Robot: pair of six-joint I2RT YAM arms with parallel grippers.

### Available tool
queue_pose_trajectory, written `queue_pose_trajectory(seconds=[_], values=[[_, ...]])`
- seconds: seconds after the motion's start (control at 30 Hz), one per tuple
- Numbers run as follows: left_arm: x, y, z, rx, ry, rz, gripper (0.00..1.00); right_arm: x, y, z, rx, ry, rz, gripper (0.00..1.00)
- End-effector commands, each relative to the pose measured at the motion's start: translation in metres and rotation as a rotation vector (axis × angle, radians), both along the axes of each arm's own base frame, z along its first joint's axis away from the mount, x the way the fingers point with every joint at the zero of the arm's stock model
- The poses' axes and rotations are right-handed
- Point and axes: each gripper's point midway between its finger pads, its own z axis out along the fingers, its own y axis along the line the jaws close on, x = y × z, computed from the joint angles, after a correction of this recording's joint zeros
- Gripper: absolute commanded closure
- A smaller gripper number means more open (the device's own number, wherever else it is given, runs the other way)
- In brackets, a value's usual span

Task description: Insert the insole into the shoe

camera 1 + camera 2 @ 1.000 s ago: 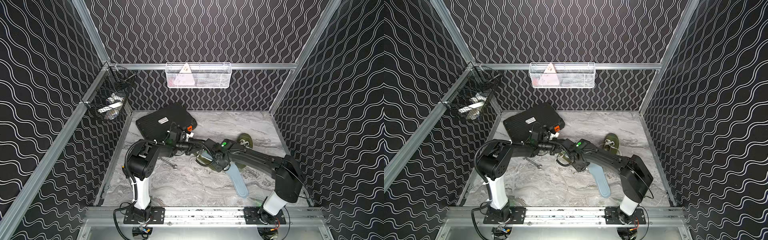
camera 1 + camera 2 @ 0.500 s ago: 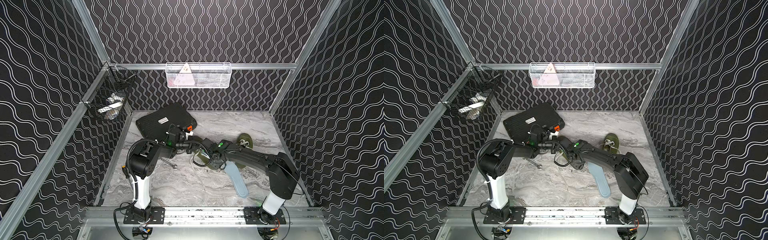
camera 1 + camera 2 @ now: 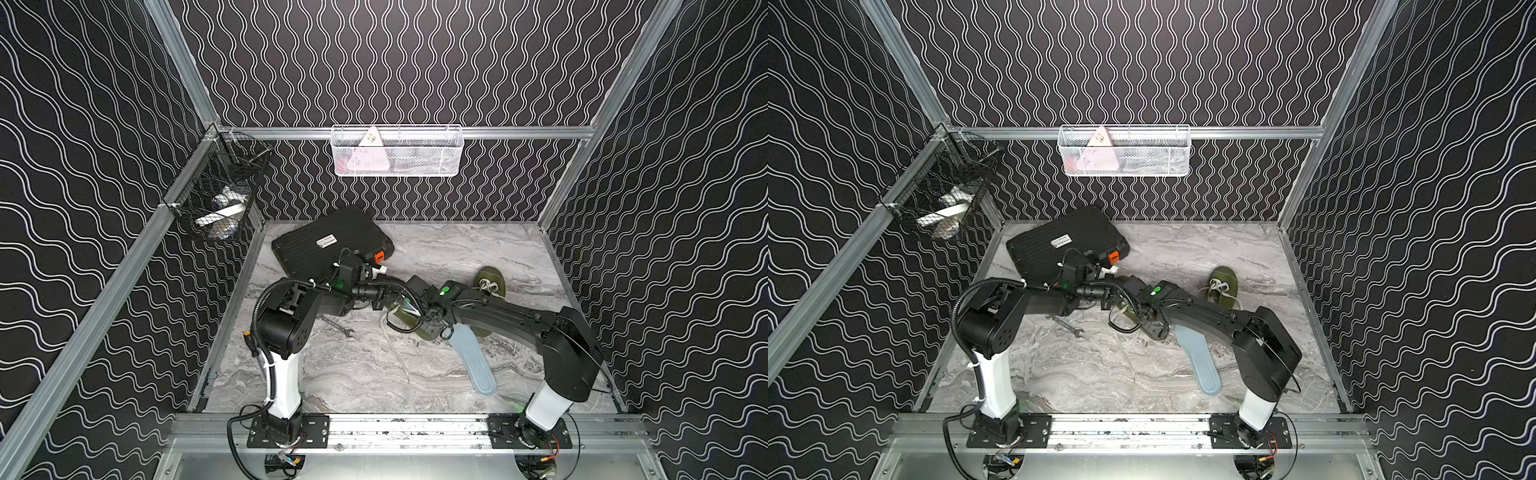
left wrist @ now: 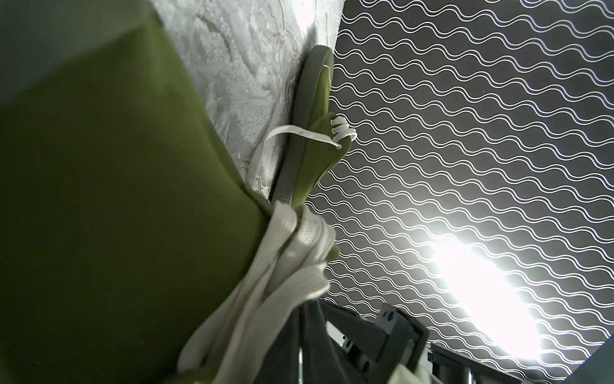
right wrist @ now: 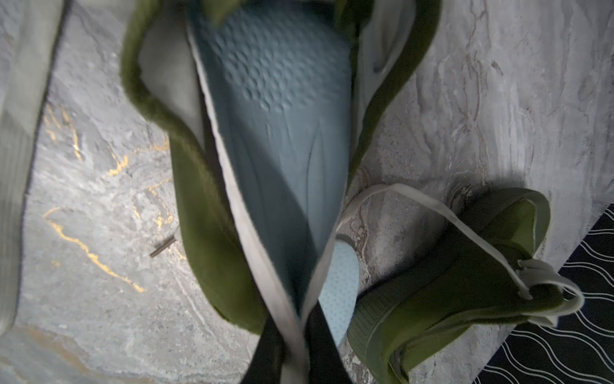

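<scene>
Marble-veined desk [image 3: 353, 374]: olive fabric shoe [image 5: 206, 232], flat white laces [image 4: 299, 239]. Dimpled blue, grey-edged insole [image 5: 282, 133] pinched by right hand [image 5: 299, 349], far end inside shoe's opening. Left hand [image 3: 390, 302] closed against shoe's upper.

Legible text, whole scene: I can read none.
- White label [image 3: 327, 241] on the black case [image 3: 307, 253], lying on the table [image 3: 457, 253]: print too small to read.
- Pale triangular card [image 3: 371, 139] in the white wire basket [image 3: 436, 156]: dark marks, unreadable.
</scene>
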Motion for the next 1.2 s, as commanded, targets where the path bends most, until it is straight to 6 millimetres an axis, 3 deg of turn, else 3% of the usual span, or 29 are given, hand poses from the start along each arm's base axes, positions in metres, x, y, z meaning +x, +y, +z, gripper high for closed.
queue_pose_trajectory(seconds=[0.0, 0.2, 0.37, 0.47, 0.57, 0.7, 0.83, 1.17], values=[[-0.003, -0.003, 0.009, -0.036, -0.012, -0.016, 1.0, 0.018, 0.03, 0.006, 0.119, -0.069, 0.018, 0.91], [-0.004, -0.003, 0.009, -0.037, -0.008, -0.009, 1.0, 0.007, 0.017, -0.004, 0.09, -0.054, 0.054, 0.87], [-0.005, -0.001, 0.007, -0.032, -0.007, -0.001, 1.0, 0.014, 0.041, 0.002, 0.16, -0.019, 0.019, 0.84], [-0.007, -0.001, 0.007, -0.037, -0.005, 0.005, 1.0, 0.008, 0.037, -0.009, 0.144, 0.021, 0.008, 0.78], [-0.007, 0.0, 0.005, -0.031, -0.006, 0.009, 1.0, -0.004, 0.026, -0.011, 0.134, 0.045, 0.008, 0.63], [-0.002, -0.001, 0.006, -0.039, -0.011, 0.023, 1.0, -0.019, 0.018, -0.001, 0.177, 0.078, -0.01, 0.35], [-0.001, -0.001, 0.007, -0.021, -0.015, 0.024, 1.0, -0.03, 0.019, 0.008, 0.245, 0.112, -0.04, 0.19], [-0.001, 0.001, 0.007, 0.03, -0.023, 0.014, 1.0, -0.031, 0.008, 0.004, 0.302, 0.14, -0.089, 0.18]])
